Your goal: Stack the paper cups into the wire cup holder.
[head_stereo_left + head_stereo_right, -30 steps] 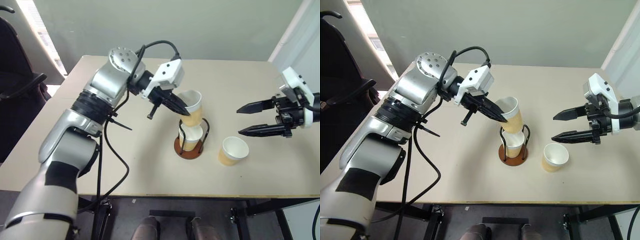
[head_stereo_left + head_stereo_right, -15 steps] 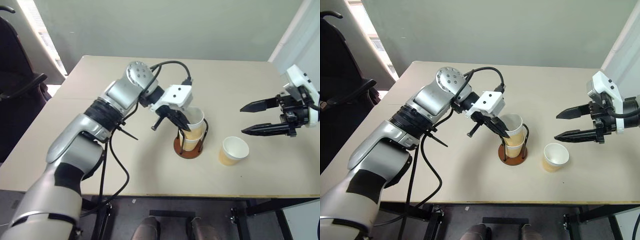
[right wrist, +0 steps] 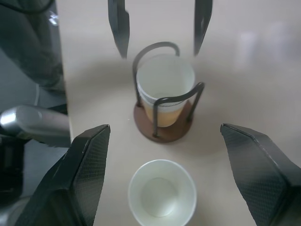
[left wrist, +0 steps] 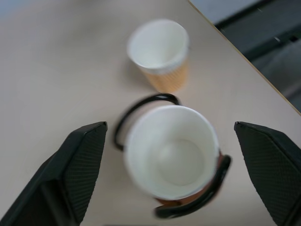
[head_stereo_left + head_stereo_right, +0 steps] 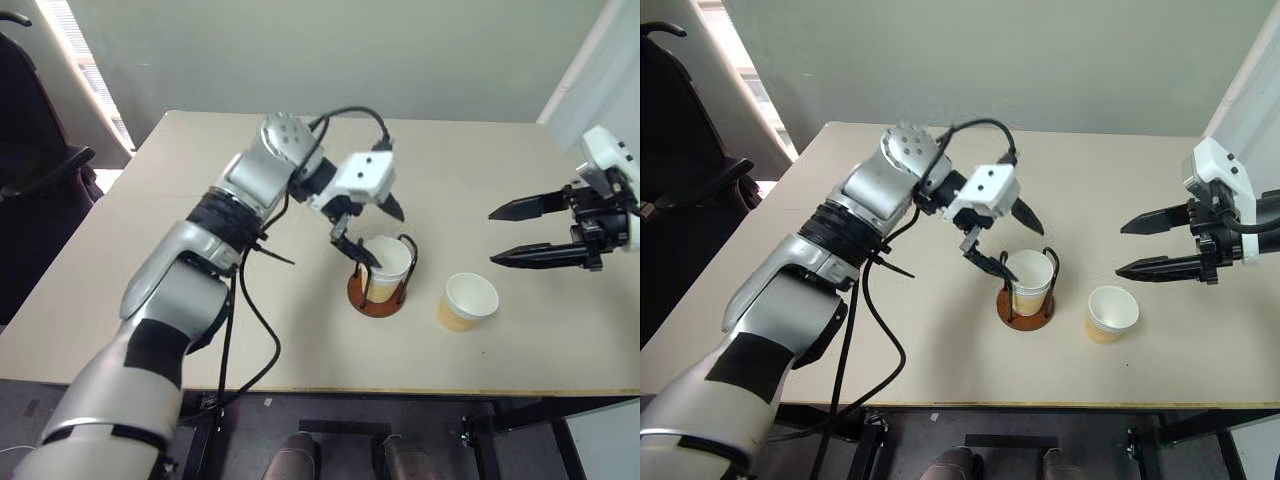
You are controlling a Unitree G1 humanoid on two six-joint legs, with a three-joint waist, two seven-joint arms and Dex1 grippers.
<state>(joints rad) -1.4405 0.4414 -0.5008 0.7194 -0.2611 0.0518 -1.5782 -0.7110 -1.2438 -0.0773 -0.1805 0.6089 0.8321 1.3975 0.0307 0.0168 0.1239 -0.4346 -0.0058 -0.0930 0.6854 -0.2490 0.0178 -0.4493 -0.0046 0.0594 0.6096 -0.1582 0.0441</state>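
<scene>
Two paper cups (image 5: 385,262) sit nested upright inside the wire cup holder (image 5: 376,300), whose reddish-brown base rests mid-table. My left gripper (image 5: 375,230) hovers just above their rim, open, one finger on each side and nothing between them. A third paper cup (image 5: 466,301) stands upright on the table just right of the holder. Off to the right, above the table, my right gripper (image 5: 493,236) is open and empty, pointing toward the cups. The right wrist view shows the loose cup (image 3: 162,193) in front of the holder (image 3: 162,132).
The beige table (image 5: 150,250) ends close in front of the holder, near the front edge (image 5: 400,388). A black cable (image 5: 245,300) hangs from my left arm over the table's left part. A dark chair (image 5: 30,170) stands beyond the left edge.
My left gripper lowered the cup it held into the holder, onto the cup inside, then opened and let go. The right gripper has barely moved.
</scene>
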